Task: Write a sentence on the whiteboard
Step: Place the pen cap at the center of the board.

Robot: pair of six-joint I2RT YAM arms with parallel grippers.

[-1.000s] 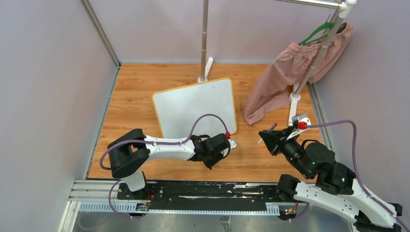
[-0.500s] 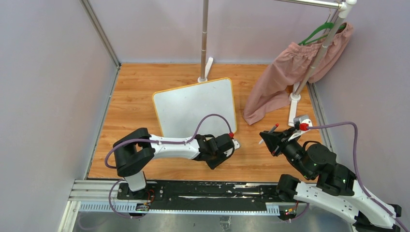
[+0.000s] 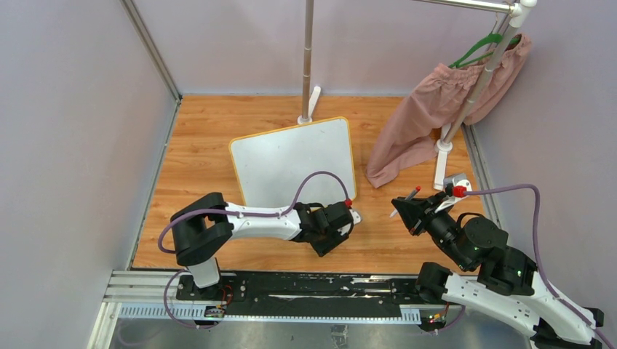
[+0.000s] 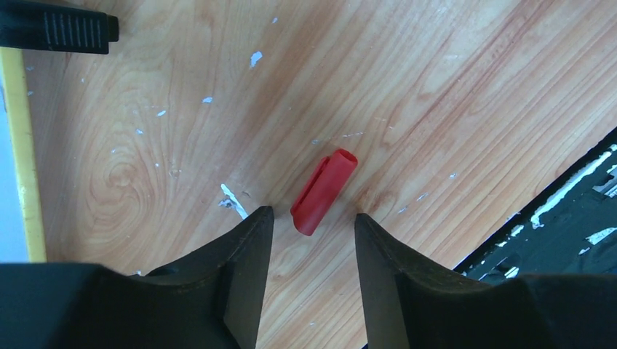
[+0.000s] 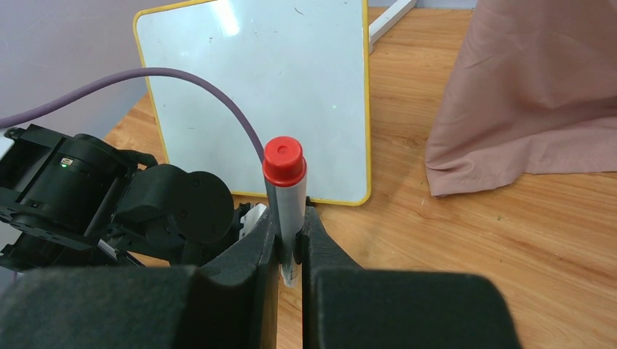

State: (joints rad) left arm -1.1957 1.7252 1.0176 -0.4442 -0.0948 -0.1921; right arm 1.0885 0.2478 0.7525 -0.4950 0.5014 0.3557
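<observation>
- In the top view, our left gripper [image 3: 348, 220] sits low over the counter [image 3: 196, 163], just off the near right corner of the whiteboard [image 3: 295, 161]. Compared with a second ago it has slid a little to the right, and in the last half second it has hardly moved at all.
- The right gripper [image 3: 406, 206] holds the marker [image 3: 404, 201] aloft, well apart from the board; that arm has barely shifted.
- We judge the cap is off and set down, so writing can start; no sentence is on the board yet.
- In the left wrist view, the jaws stand apart with nothing between them; the red cap [image 4: 324, 191] lies loose on the wood just beyond the fingertips [image 4: 256, 227].
- In the right wrist view, the jaws are clamped on the marker's grey barrel, its red end up. The whiteboard lies blank ahead, with the pink cloth [image 5: 538, 94] to its right.
- We see no containers in any view.
</observation>
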